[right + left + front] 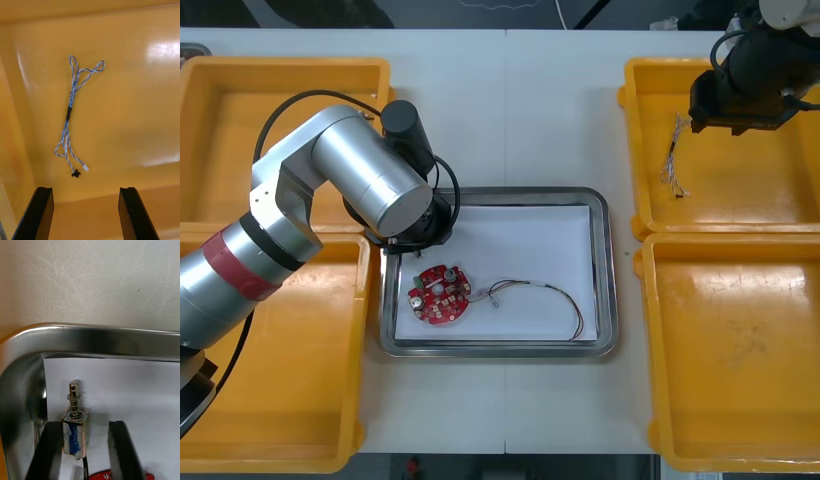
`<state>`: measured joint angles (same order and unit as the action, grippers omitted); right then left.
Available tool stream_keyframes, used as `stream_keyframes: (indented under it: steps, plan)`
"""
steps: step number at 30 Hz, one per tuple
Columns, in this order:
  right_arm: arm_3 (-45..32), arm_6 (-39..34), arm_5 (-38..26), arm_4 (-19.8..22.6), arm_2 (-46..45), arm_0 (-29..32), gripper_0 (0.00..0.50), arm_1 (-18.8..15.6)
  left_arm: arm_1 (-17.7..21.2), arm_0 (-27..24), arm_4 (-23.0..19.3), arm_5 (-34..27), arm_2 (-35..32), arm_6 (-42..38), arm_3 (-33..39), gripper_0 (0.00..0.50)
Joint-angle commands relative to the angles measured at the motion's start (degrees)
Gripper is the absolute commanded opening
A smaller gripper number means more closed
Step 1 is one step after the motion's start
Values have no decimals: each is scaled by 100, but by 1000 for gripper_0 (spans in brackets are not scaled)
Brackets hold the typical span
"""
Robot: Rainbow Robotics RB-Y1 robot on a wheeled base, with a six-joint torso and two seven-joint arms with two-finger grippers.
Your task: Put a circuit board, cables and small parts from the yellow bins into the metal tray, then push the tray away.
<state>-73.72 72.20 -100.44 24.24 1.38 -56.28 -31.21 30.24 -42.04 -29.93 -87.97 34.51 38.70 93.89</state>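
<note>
My left gripper is open, low over the far left corner of the metal tray. A small metal part with a spring and a blue body stands on the white liner between the fingers, close to one of them and apart from the other. The left arm covers that corner in the front view. A round red circuit board and a thin cable lie in the tray. My right gripper is open above a twisted blue and white cable in the far right yellow bin.
The near right bin and the two left bins look bare where they show. The tray's shiny rim curves just beyond the left fingers. The blue and white cable lies near its bin's left wall.
</note>
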Motion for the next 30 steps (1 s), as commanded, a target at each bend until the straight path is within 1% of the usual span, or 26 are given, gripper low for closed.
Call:
stream_keyframes:
  steps: [1,6,8,10,14,18,22,24,25,27,30]
  plan:
    - [148,-329,261,-209,-278,-270,500,265,-98,-225,23,60,38,-187,164,500]
    - [464,-338,701,-359,-278,-270,500,362,-89,-234,-118,17,-50,-267,322,500]
    - [693,-338,964,-350,-278,-270,500,379,-89,-234,-206,-80,-147,-267,454,500]
    - [842,-347,1158,-376,-278,-270,500,405,-89,-234,-206,-221,-199,-267,595,500]
    - [1053,-364,1457,-438,-278,-270,500,423,-80,-234,-224,-528,-375,-231,1043,500]
    - [1255,-408,1720,-412,-305,-279,500,449,-45,-243,-259,-757,-560,-161,1447,500]
    - [1572,-461,1975,-403,-348,-323,500,520,-36,-313,-461,-1144,-1026,252,1729,500]
    - [1721,-496,2107,-438,-392,-340,500,572,-10,-375,-689,-1355,-1412,604,1746,500]
    - [1739,-505,2133,-438,-401,-349,500,581,8,-392,-751,-1398,-1518,683,1746,500]
    - [1809,-540,2204,-500,-436,-349,500,608,78,-410,-1015,-1539,-1940,1043,1711,500]
    - [1870,-566,2212,-517,-445,-349,500,634,210,-410,-1252,-1565,-2361,1465,1623,500]
